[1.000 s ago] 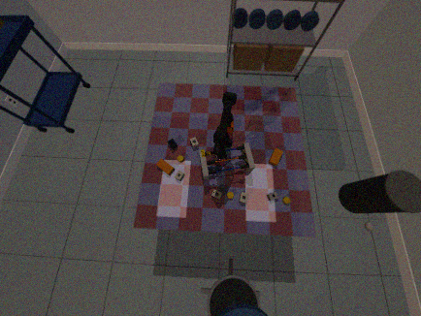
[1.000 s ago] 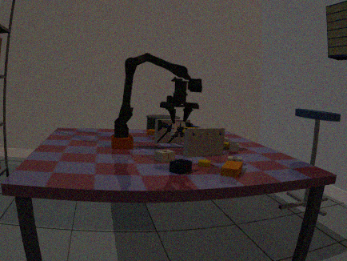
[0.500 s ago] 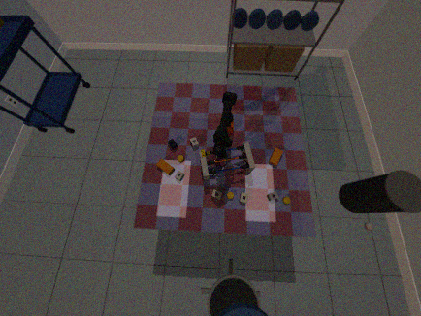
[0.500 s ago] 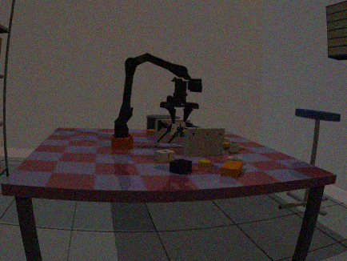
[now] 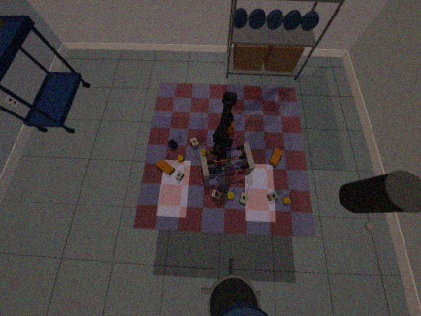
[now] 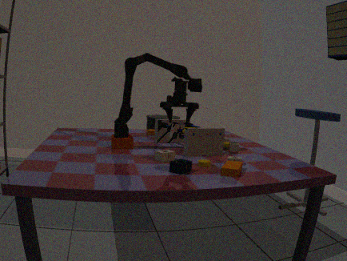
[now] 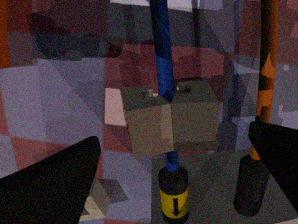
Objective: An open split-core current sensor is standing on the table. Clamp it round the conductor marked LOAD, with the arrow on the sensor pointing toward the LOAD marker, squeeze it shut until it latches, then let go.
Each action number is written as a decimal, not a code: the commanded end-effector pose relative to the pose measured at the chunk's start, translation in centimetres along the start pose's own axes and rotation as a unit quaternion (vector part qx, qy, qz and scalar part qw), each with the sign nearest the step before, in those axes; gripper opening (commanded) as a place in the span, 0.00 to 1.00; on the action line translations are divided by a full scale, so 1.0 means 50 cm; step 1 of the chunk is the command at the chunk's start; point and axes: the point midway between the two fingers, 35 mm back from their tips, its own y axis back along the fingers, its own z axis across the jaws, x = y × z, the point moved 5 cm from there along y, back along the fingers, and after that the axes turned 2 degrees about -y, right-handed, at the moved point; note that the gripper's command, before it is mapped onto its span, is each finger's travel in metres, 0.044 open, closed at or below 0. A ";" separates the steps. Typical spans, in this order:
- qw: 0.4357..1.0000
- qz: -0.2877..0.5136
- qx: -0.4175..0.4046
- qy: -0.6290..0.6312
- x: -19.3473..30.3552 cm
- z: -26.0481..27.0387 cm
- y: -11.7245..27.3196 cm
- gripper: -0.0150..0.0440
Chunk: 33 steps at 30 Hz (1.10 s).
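Sensor (image 7: 176, 122) sits round the blue cable (image 7: 162, 47), long axis crosswise to it, well in from all tabletop (image 5: 167, 113) (image 6: 73, 180) edges and corners; its arrow's direction cannot be read. Gripper (image 5: 222, 149) (image 6: 179, 123) (image 7: 174, 136) open, fingers clear either side.

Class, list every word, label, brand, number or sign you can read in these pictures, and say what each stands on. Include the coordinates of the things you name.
No words, brands or numbers can be read.
"↓" (black arrow): the yellow band (image 7: 174, 203) below the blue cable (image 7: 161, 47).
Dark marks on the orange cable (image 7: 264, 107): too blurred to read.
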 end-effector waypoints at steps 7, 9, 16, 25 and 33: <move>1.000 -0.002 -0.007 0.002 -0.002 -0.001 -0.079 1.00; 1.000 -0.002 -0.007 0.002 -0.002 -0.001 -0.080 1.00; 1.000 -0.002 -0.007 0.002 -0.002 -0.002 -0.096 1.00; 1.000 -0.002 -0.007 0.002 -0.002 -0.001 -0.125 1.00; 1.000 -0.002 -0.005 0.000 -0.002 -0.002 -0.130 0.98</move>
